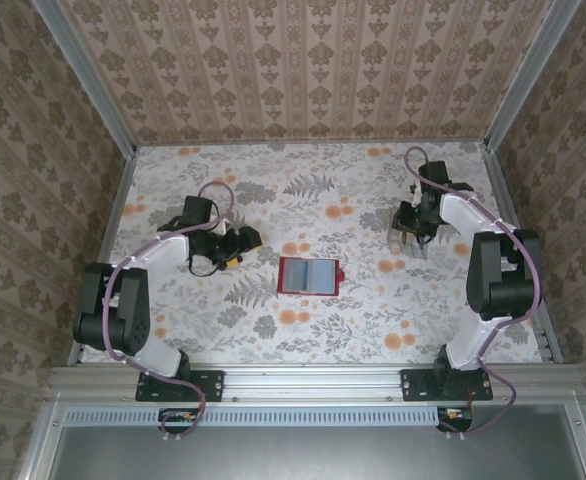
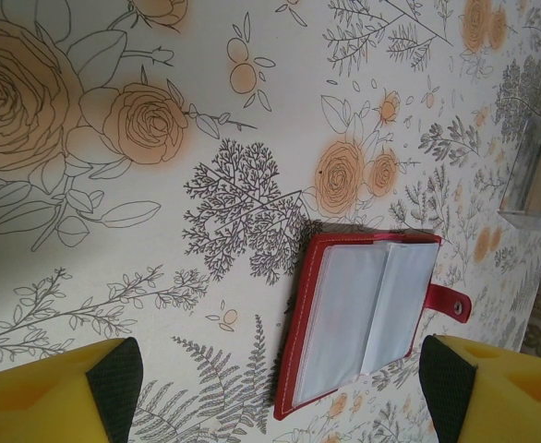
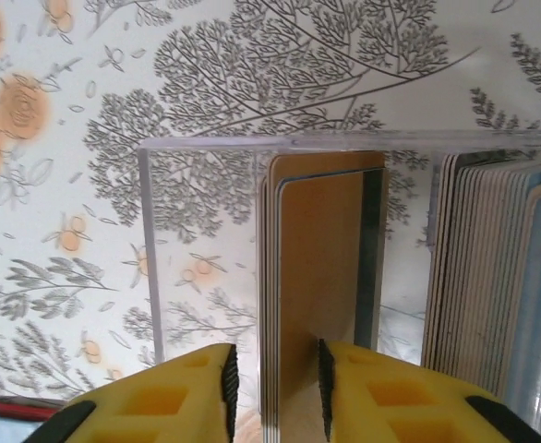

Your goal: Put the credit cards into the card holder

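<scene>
The red card holder (image 1: 309, 276) lies open on the floral surface (image 1: 273, 190), see-through pockets facing up. Left of it, the left end effector (image 1: 238, 243) hangs with its fingers wide apart, holding nothing. Right of the card holder, the right end effector (image 3: 277, 380) straddles a few credit cards (image 3: 326, 277) standing on edge in a clear plastic box (image 3: 215, 144). Its fingers are narrowly apart, and I cannot tell whether they pinch the cards

Two card stacks (image 3: 326, 277), one card holder (image 2: 367, 318), one clear box (image 3: 344, 142)
</scene>
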